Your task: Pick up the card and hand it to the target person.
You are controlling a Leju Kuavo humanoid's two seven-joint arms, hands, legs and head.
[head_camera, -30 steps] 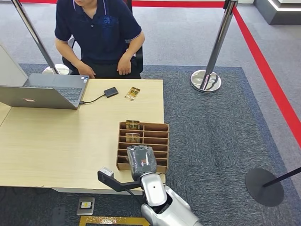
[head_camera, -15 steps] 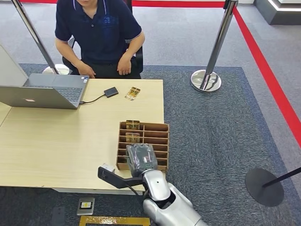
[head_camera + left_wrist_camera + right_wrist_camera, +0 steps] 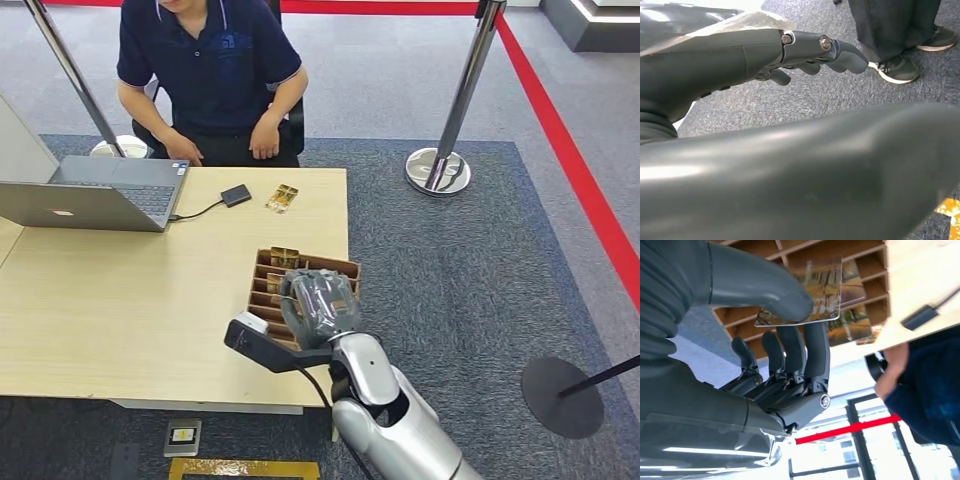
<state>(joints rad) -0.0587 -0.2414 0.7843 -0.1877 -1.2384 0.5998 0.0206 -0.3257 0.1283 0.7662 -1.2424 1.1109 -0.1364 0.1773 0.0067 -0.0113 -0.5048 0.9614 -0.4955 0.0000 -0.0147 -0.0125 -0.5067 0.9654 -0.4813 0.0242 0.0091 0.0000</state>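
R hand (image 3: 791, 355) pinches a card (image 3: 817, 295) btwn thumb and fingers (image 3: 815, 352), held just above the slotted wooden card rack (image 3: 332, 272) at table (image 3: 113, 300) edge. L hand (image 3: 753, 55) hangs over carpet, fingers loosely extended, holding nothing. Person (image 3: 211, 70) seated across the table.

Gold-patterned card (image 3: 811, 295) pinched between thumb and fingers (image 3: 817, 347), above slotted tray (image 3: 874, 270)

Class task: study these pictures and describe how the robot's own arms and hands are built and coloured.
The right arm is a smooth, rounded silver shell with a dark joint near the wrist. A black bracket juts sideways from that wrist, and a thin black cable runs along it. The right hand is dark grey with a ribbed cover, a thick grey thumb and darker fingers with small silver screws. The left hand is likewise dark grey.
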